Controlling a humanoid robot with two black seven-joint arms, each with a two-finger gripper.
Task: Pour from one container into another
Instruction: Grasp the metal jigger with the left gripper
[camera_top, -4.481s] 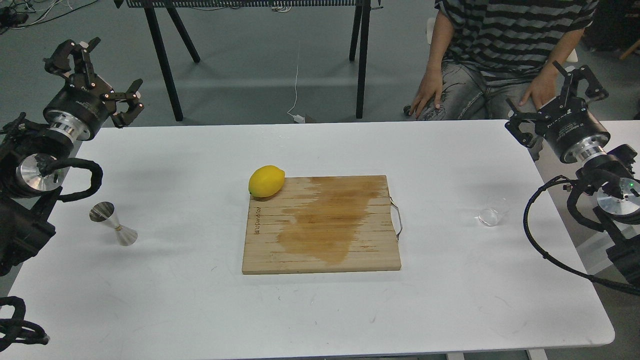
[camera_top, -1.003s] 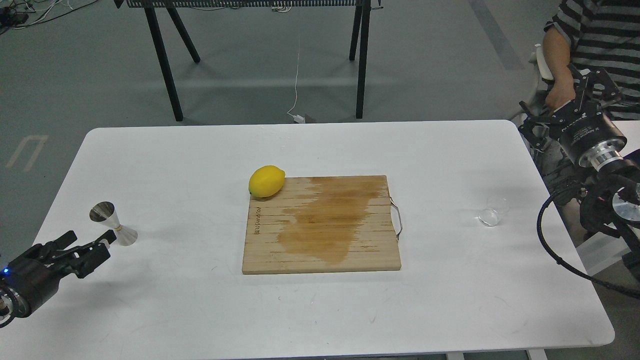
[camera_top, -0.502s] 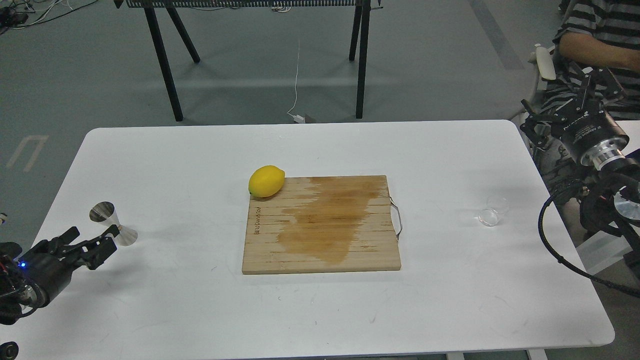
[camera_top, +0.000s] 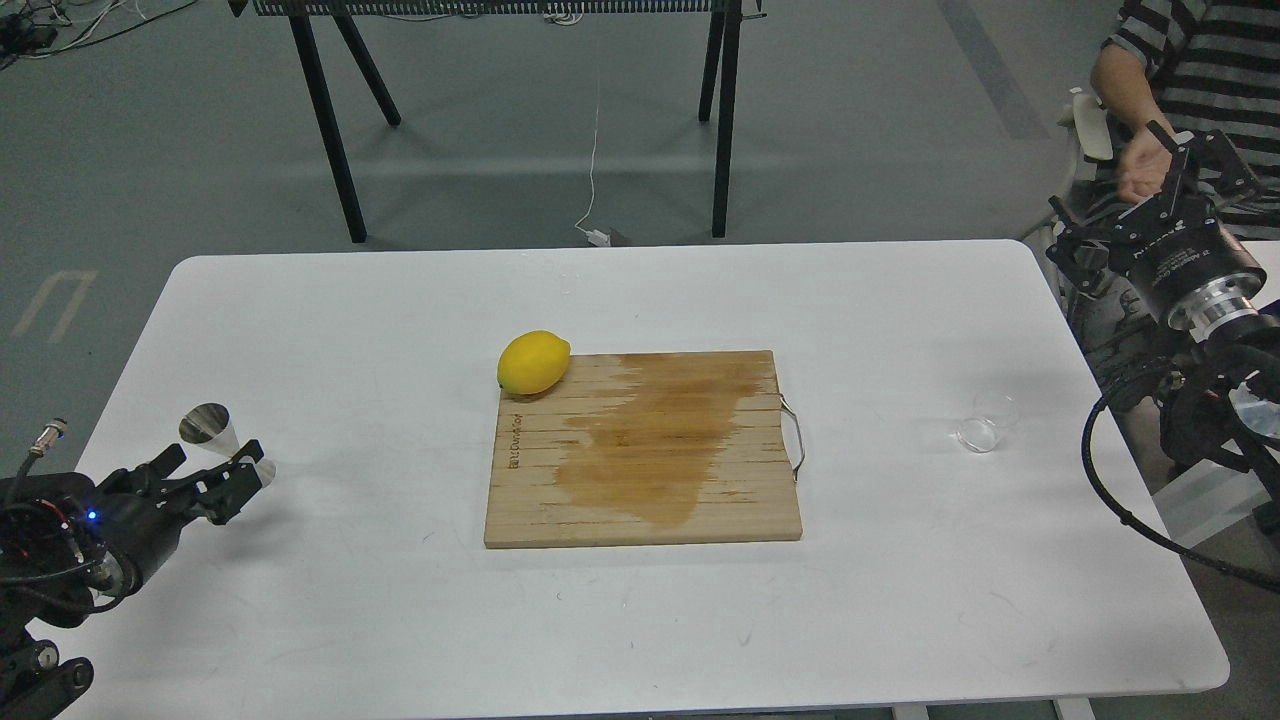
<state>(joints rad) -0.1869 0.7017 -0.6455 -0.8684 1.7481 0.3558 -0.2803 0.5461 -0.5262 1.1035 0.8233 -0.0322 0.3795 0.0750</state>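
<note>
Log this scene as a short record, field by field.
jigger: upright, table's left side, partly behind the left gripper
left gripper: at the jigger's base, grip cannot be told
glass cup: table's right side, untouched
right gripper: raised off the table's right edge
lemon: on the cutting board's far left corner

bare table around glass cup; cutting board, lemon mid-table
</note>
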